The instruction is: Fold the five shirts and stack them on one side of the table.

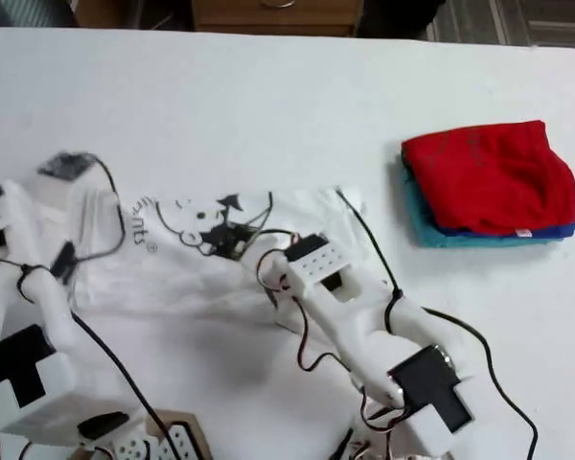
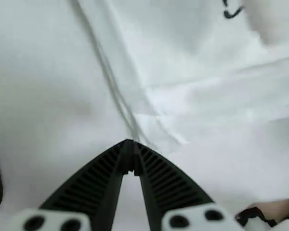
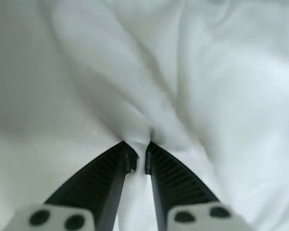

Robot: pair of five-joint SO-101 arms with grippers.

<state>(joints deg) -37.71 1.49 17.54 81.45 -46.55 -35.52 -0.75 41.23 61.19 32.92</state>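
Far left in the high view, one arm (image 1: 29,287) stands close to the near left corner of the table (image 1: 268,96). Its wires lie over the left end of the white shirt (image 1: 172,278). There is not much bare table on that side.

My left gripper (image 2: 130,166) has its black fingers (image 2: 101,183) pressed tight together at the tips. A thin folded edge of the white shirt runs right into them, so it is pinching that edge.

The white shirt lies spread flat across the left and middle of the table. It has a black cartoon drawing (image 1: 216,225) on it and soft wrinkles near the middle. Behind it, up to the far edge, the table is wide and bare.

The other arm (image 1: 355,316) leans in from the near edge and comes down on the shirt's right part. My right gripper (image 3: 138,161) is nearly closed, with a bunched ridge of white cloth held between its tips.

Next comes a bare strip of table. Then the folded pile sits near the right edge, well apart from the white shirt. The red shirt (image 1: 489,172) is on top, a blue shirt (image 1: 556,232) peeks out under it, and a teal shirt (image 1: 426,230) is at the bottom.
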